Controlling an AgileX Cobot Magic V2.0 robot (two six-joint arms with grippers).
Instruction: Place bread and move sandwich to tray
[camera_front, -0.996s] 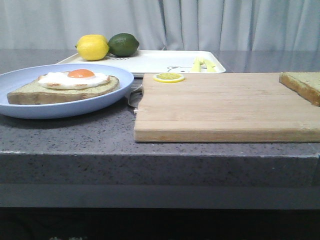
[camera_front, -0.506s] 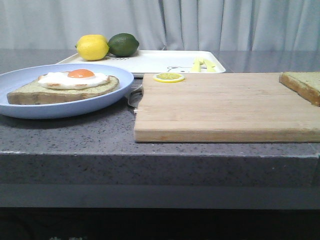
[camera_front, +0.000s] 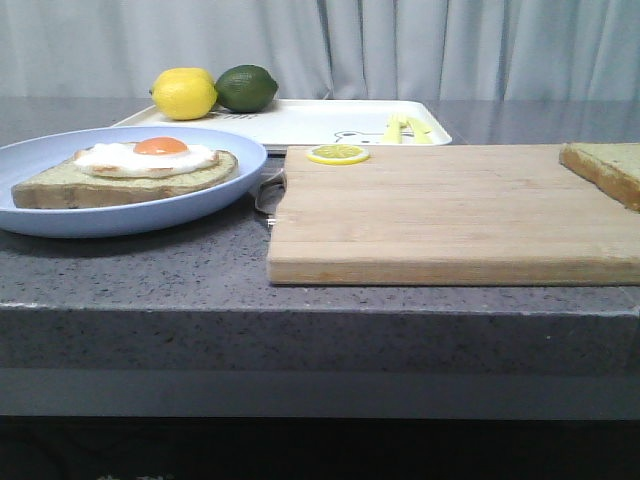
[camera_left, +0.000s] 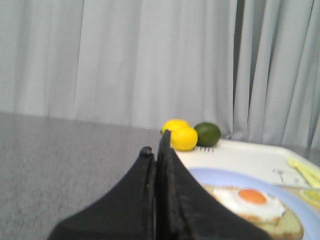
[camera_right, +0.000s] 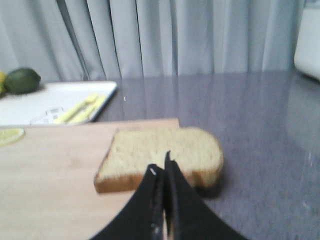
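The bread (camera_right: 162, 150) lies flat at the right end of the cutting board (camera_front: 450, 215), one corner overhanging the edge; the front view cuts it off. The sandwich (camera_front: 130, 165), one slice topped with a fried egg, sits in its blue plate on the counter (camera_front: 200, 270), left of the board. The tray (camera_front: 300, 122) behind holds two lemons (camera_front: 185, 95), a lime (camera_front: 247, 88) and pale yellow utensils (camera_front: 405, 128), too small to identify. A lemon slice (camera_front: 337, 154) rests on the board's far edge. Left gripper (camera_left: 156, 146) and right gripper (camera_right: 160, 165): fingers pressed together, holding nothing.
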